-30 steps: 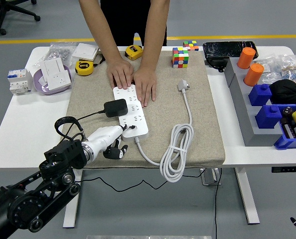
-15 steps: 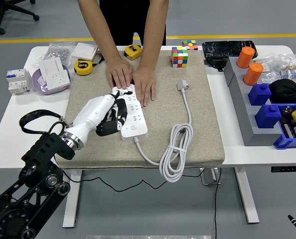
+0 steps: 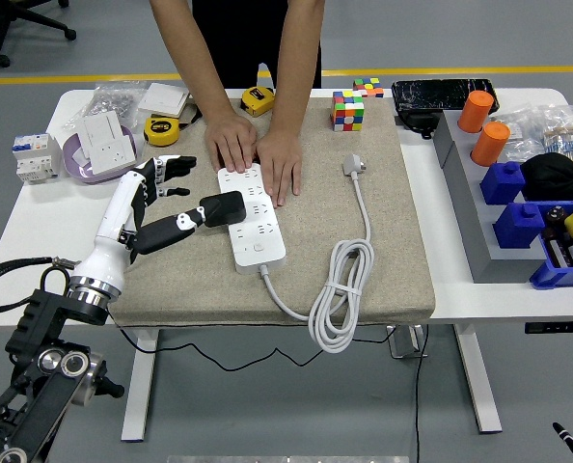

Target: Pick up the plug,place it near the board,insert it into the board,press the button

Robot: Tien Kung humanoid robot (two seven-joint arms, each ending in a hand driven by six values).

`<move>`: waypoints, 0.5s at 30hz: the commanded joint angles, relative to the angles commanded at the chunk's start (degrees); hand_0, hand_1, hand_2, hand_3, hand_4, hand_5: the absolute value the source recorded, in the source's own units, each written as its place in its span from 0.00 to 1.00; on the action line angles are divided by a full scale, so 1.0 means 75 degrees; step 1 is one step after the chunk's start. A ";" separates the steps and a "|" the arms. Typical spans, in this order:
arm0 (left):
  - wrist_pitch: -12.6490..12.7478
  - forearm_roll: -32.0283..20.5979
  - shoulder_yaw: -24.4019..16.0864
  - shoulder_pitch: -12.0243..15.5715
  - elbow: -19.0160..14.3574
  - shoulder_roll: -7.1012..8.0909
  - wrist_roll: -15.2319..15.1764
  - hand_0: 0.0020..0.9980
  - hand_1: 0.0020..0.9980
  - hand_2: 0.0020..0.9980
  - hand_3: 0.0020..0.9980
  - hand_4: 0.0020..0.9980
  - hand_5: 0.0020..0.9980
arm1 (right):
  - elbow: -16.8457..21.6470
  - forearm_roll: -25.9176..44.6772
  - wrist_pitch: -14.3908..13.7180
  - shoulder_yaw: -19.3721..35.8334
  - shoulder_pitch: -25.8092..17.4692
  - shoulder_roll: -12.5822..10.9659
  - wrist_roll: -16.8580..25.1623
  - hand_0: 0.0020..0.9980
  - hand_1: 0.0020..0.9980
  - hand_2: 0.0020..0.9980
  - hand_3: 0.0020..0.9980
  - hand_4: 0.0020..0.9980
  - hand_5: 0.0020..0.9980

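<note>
A white power strip (image 3: 259,231) lies on the beige mat (image 3: 393,241). A black plug (image 3: 224,207) sits at the strip's left edge, and I cannot tell how deep it is seated. My left hand (image 3: 166,198) is just left of the plug, mostly black fingers (image 3: 174,165) spread and holding nothing. Its dark thumb (image 3: 169,230) points at the plug and reaches its left side. A person at the far side presses both hands (image 3: 258,149) flat on the strip's far end. Of my right hand only a fingertip shows, at the bottom right corner.
The strip's white cable (image 3: 340,294) lies coiled on the mat's right, its white plug (image 3: 354,166) further back. Tape measures (image 3: 161,130), a Rubik's cube (image 3: 349,111), socket parts (image 3: 103,145) and a grey tray (image 3: 465,207) with blue bins surround the mat.
My left hand has swung from the strip's near end, over the strip, out to the left of the black plug, which shows again. The person's hands have stayed put.
</note>
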 joint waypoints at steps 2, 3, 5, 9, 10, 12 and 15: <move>-0.0034 -0.0415 0.0024 0.0015 0.0030 -0.0001 -0.0060 0.79 0.89 0.86 0.86 1.00 0.47 | 0.0000 0.0018 0.0002 -0.0030 0.0008 0.0007 0.0002 0.95 0.91 0.85 0.87 1.00 1.00; -0.0064 -0.0631 0.0038 0.0022 0.0044 -0.0003 -0.0082 0.79 0.89 0.86 0.86 1.00 0.47 | 0.0000 0.0018 0.0004 -0.0037 0.0011 0.0008 0.0001 0.95 0.91 0.85 0.87 1.00 1.00; -0.0106 -0.1039 0.0064 0.0044 0.0064 -0.0014 -0.0149 0.83 0.91 0.89 0.88 1.00 0.55 | 0.0000 0.0009 0.0005 -0.0033 0.0019 0.0014 -0.0001 0.95 0.90 0.85 0.87 1.00 1.00; -0.0127 -0.1373 0.0062 0.0068 0.0056 -0.0027 -0.0199 0.83 0.91 0.89 0.88 1.00 0.55 | 0.0000 0.0004 0.0011 -0.0066 0.0037 0.0014 -0.0002 0.95 0.90 0.85 0.87 1.00 1.00; -0.0129 -0.1376 0.0061 0.0068 0.0055 -0.0024 -0.0201 0.83 0.91 0.89 0.88 1.00 0.55 | 0.0000 0.0004 0.0012 -0.0080 0.0041 0.0014 -0.0003 0.95 0.90 0.85 0.87 1.00 1.00; -0.0136 -0.1367 0.0044 0.0063 0.0058 -0.0025 -0.0199 0.86 0.93 0.89 0.89 1.00 0.57 | 0.0000 -0.0004 0.0018 -0.0118 0.0050 0.0006 -0.0004 0.95 0.90 0.85 0.87 1.00 1.00; -0.0123 -0.1328 -0.0007 0.0086 0.0059 -0.0028 -0.0208 0.86 0.93 0.89 0.89 1.00 0.57 | 0.0000 -0.0060 0.0029 -0.0124 0.0064 0.0001 -0.0018 0.95 0.90 0.85 0.87 1.00 1.00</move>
